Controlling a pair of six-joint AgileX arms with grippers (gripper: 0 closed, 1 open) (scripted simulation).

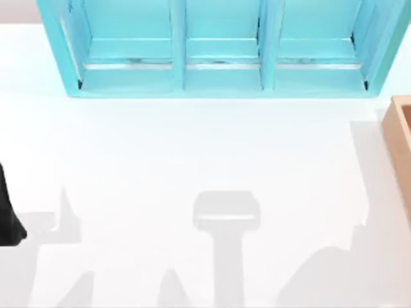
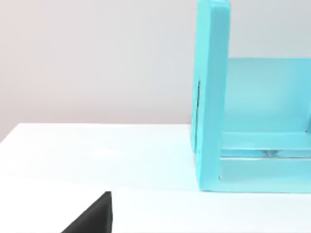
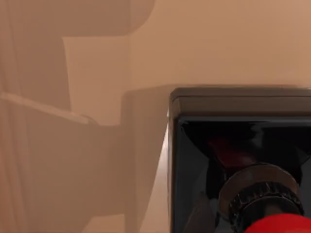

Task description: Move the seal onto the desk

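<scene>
Three views: seal inside tan box, both grippers' finger state cannot be told.

One black part of the left arm [image 1: 9, 218] was cut off at the desk's [image 1: 192, 154] left edge. The teal cabinet [image 1: 221, 48] stood at the far side; the tan wooden box [image 1: 401, 147] was clipped at the right edge. The right wrist view showed the seal [image 3: 238, 165] on the box floor [image 3: 97, 145], its red knob [image 3: 279, 225] largely cut off.
</scene>
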